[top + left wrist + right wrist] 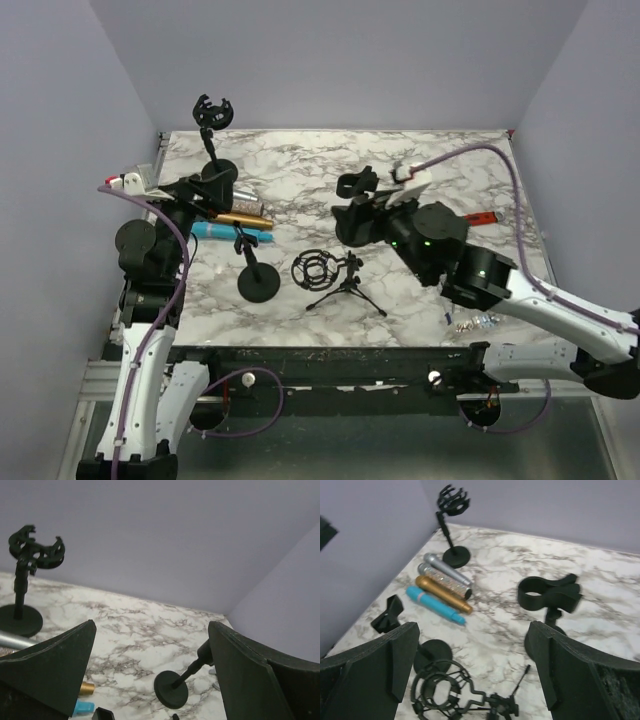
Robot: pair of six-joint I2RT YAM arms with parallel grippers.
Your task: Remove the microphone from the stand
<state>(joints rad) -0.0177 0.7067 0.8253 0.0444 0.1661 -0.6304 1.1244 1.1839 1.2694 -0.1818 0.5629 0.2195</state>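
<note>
Black pads of the right gripper [472, 640] spread as wide as they go, pinching nothing, touching nothing, with bare marble table [495, 625] showing in the gap. Same on the other side: left gripper [151, 635] fully parted, hanging above the tabletop, closed on nothing.

Flat on the marble by the left arm, packed side by side in a slanted row: silver microphone [446, 569] farthest back, then glittery microphone [445, 583], gold microphone [442, 595], and blue microphone [434, 605] nearest the arms. All four lying on the table, off every stand.

Holders, from back to front:
- Tall stand [451, 527] near the far left corner, upright, claw-shaped clip at the top gaping upward, round base just beyond the silver microphone.
- Ring-clip stand [547, 592] to the right of the row, well apart from it, ring open right through, marble visible inside.
- Short stand [434, 652] near the tail end of the blue microphone, round base flat on the marble, small clip tilted off to one side.
- Shock mount [442, 692] on a little tripod [350, 292], just beside the short stand, wire cage holding only air.

From the left wrist, tall stand upright at the left edge, silver, gold and blue ends peeking past the left pad.
</note>
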